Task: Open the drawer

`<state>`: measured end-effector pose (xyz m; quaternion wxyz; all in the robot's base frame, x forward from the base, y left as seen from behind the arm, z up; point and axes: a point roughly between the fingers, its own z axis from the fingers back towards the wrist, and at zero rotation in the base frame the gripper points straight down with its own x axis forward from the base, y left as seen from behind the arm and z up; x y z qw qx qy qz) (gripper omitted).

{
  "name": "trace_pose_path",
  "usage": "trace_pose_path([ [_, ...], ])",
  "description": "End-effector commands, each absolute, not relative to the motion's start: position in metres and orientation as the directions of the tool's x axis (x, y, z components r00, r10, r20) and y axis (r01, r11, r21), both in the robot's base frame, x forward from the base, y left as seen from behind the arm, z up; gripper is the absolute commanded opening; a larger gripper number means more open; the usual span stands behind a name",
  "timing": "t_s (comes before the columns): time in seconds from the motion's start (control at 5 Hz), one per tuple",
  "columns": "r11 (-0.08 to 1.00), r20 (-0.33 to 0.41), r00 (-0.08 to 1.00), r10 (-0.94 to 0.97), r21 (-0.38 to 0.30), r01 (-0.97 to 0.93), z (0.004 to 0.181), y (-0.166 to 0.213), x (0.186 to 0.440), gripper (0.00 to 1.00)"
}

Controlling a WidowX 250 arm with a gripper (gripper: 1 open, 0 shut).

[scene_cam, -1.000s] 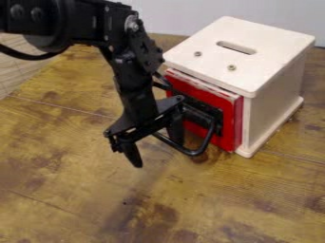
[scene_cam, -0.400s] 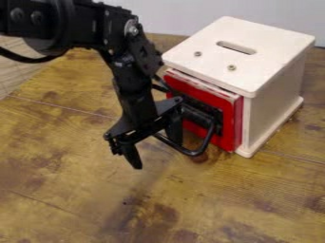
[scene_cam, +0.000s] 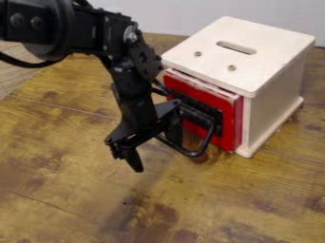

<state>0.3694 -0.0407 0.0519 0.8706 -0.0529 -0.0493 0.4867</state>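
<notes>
On the right half of the wooden table (scene_cam: 76, 142) stands a small cream-white box (scene_cam: 273, 90), and the red-fronted drawer (scene_cam: 229, 123) sits in its front side, facing left and toward the lower edge of the view. The drawer's red face stands upright, its top edge slanting down from the upper left to the lower right, beneath the front edge of the box's top panel (scene_cam: 248, 47). That panel has a slot (scene_cam: 237, 46) near its middle and two small round screw-like spots nearer the drawer side. A large black loop handle (scene_cam: 195, 152) juts out from the red face toward the robot's side, its long axis running along the width of the face, from upper left to lower right; part of it is hidden behind the arm. The black robot arm (scene_cam: 117, 47) comes in from the upper left and bends downward, so that its lower part hangs just left of the box. At its end the black gripper (scene_cam: 127, 150) is low over the table, in front of the drawer and beside the handle, with one dark fingertip pointing down toward the wood. Whether the claw is spread or pressed together cannot be told from this angle, nor whether it touches the handle, since black parts overlap black parts there. Behind the box rises a pale wall (scene_cam: 178, 14).
</notes>
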Motion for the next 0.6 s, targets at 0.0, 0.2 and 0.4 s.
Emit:
trace_pose_path([
  [0.0, 0.511, 0.083, 0.505, 0.859, -0.199, -0.836, 0.0760, -0.0374, 0.3754, 1.00],
  [0.2, 0.495, 0.086, 0.488, 0.868, -0.201, -0.845, 0.0738, -0.0366, 0.3755, 1.00],
  [0.4, 0.481, 0.089, 0.473, 0.877, -0.201, -0.854, 0.0717, -0.0357, 0.3755, 1.00],
])
